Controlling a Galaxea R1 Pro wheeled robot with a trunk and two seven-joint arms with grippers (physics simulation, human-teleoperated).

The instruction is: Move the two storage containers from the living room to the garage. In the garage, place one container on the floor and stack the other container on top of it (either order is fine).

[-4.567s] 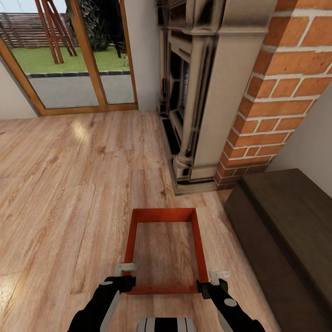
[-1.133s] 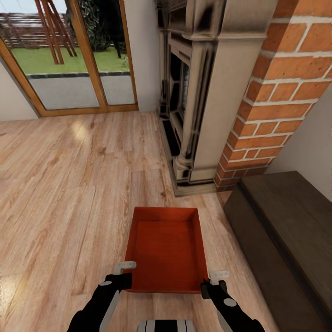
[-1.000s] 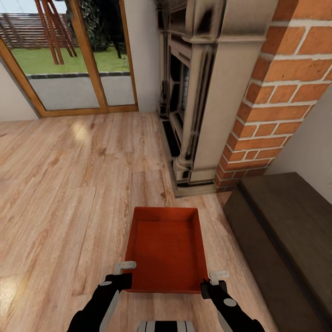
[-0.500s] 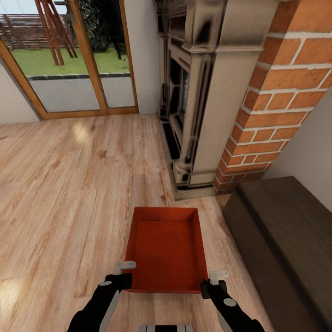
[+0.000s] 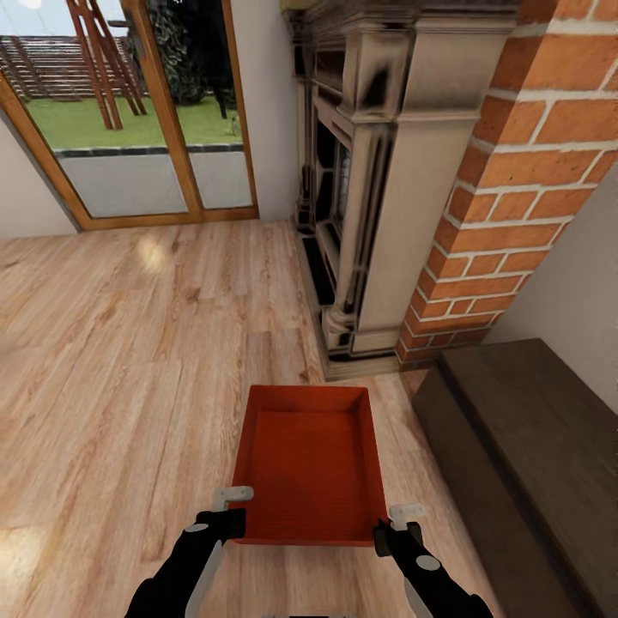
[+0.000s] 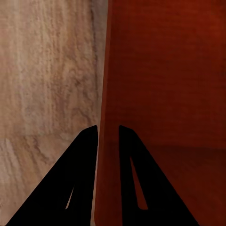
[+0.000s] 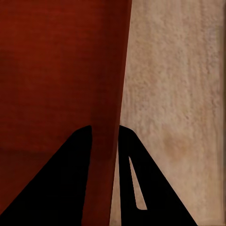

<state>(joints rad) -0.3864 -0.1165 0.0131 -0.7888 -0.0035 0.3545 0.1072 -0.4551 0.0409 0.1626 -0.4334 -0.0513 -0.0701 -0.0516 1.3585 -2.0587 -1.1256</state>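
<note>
Bin (image 5: 311, 468) is hanging between your claws: left claw (image 5: 230, 510) and right claw (image 5: 393, 525) are each clenching a side wall.

One orange-red storage container (image 5: 310, 468), two grippers, left gripper (image 5: 233, 509) and right gripper (image 5: 396, 525), one dark bench (image 5: 532, 455) beside the container, one fireplace (image 5: 365, 172), one brick chimney (image 5: 506, 189)
</note>
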